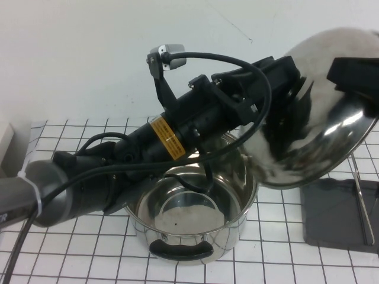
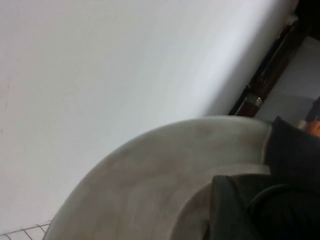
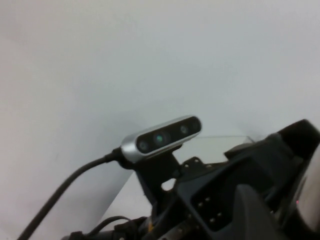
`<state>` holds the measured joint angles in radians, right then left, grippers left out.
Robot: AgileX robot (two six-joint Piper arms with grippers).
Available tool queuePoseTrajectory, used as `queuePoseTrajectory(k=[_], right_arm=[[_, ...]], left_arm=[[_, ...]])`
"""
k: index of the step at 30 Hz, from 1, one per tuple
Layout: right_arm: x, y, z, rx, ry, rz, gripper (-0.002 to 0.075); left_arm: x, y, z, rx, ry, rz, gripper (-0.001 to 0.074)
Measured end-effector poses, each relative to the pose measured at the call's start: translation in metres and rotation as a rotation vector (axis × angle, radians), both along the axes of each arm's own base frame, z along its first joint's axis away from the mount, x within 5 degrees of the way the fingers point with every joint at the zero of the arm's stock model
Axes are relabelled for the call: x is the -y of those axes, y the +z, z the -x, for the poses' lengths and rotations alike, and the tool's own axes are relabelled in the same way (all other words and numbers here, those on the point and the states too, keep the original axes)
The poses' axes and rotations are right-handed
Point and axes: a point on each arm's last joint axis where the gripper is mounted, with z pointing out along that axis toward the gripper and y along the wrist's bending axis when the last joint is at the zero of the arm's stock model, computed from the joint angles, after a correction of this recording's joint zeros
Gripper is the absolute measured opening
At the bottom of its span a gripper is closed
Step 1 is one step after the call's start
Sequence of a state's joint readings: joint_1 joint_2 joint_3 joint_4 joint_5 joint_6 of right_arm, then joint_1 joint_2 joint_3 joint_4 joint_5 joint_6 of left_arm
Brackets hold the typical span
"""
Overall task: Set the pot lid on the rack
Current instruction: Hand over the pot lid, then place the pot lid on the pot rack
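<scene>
Gridded tabletop is carrying the rack (image 1: 337, 212); left gripper (image 1: 283, 80) is clamping the pot lid (image 1: 323, 118) above it, right gripper (image 1: 355, 74) grip unclear, so lowering should be slow.

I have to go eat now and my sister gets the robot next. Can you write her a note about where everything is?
Left pincer: up in the air over the table, reaching across to the right and pressed against the pot lid; its fingers are in front of the lid.
Right pincer: at the lid's far right edge, against its rim.
Pot lid: off the pot, tilted on edge, hanging above the rack.
Rack: on the table at the right, nothing in it.
Done: lid lifted and carried over.
Left: lower the lid into the rack against its upright bar, then let go.
</scene>
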<state>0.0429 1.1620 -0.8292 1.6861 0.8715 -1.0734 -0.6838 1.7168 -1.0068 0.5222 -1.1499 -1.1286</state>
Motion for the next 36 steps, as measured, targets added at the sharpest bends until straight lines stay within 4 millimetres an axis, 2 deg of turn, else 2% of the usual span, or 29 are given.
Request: queuePoseTrajectory(k=[2, 4, 6, 10, 13, 16, 18, 19, 21, 23, 25, 28, 36], right_arm=[[-0.004, 0.002, 0.001, 0.002, 0.011, -0.011, 0.0152], [-0.005, 0.002, 0.002, 0.001, 0.021, -0.013, 0.0092], [-0.005, 0.002, 0.002, 0.023, 0.022, 0.008, 0.0088], [-0.004, 0.002, 0.0, 0.074, 0.003, 0.056, 0.0088], [-0.002, 0.007, 0.004, 0.117, -0.014, 0.077, 0.0088], [0.003, 0.014, 0.014, 0.166, -0.054, 0.15, 0.0087], [0.007, 0.016, 0.021, 0.184, -0.08, 0.228, 0.0087], [0.009, 0.018, 0.026, 0.193, -0.094, 0.272, 0.0087], [0.012, 0.02, 0.037, 0.194, -0.116, 0.347, 0.0087], [0.016, 0.018, 0.047, 0.175, -0.129, 0.437, 0.0087], [0.02, 0.013, 0.052, 0.142, -0.139, 0.53, 0.0087], [0.027, 0.004, 0.051, 0.083, -0.164, 0.635, 0.0087], [0.033, -0.02, 0.022, -0.031, -0.195, 0.718, 0.0087]], left_arm=[[0.0, -0.001, 0.0, -0.002, 0.004, -0.003, 0.032], [-0.001, 0.0, -0.001, -0.004, 0.011, -0.001, 0.0324], [-0.003, -0.001, -0.003, 0.001, 0.016, -0.006, 0.0362], [-0.008, -0.003, -0.007, 0.021, 0.005, -0.039, 0.0517], [-0.018, -0.006, -0.014, 0.023, -0.005, -0.076, 0.0553], [-0.033, -0.01, -0.024, 0.009, -0.015, -0.121, 0.0554], [-0.043, -0.013, -0.03, -0.006, -0.033, -0.162, 0.0512], [-0.05, -0.014, -0.032, -0.007, -0.04, -0.188, 0.0466], [-0.064, -0.014, -0.035, 0.003, -0.051, -0.243, 0.034], [-0.079, -0.011, -0.036, 0.041, -0.059, -0.317, 0.0163], [-0.093, -0.008, -0.035, 0.079, -0.062, -0.384, 0.0076], [-0.105, -0.001, -0.027, 0.122, -0.094, -0.466, 0.0021], [-0.112, 0.004, -0.009, 0.19, -0.18, -0.597, 0.0002]])
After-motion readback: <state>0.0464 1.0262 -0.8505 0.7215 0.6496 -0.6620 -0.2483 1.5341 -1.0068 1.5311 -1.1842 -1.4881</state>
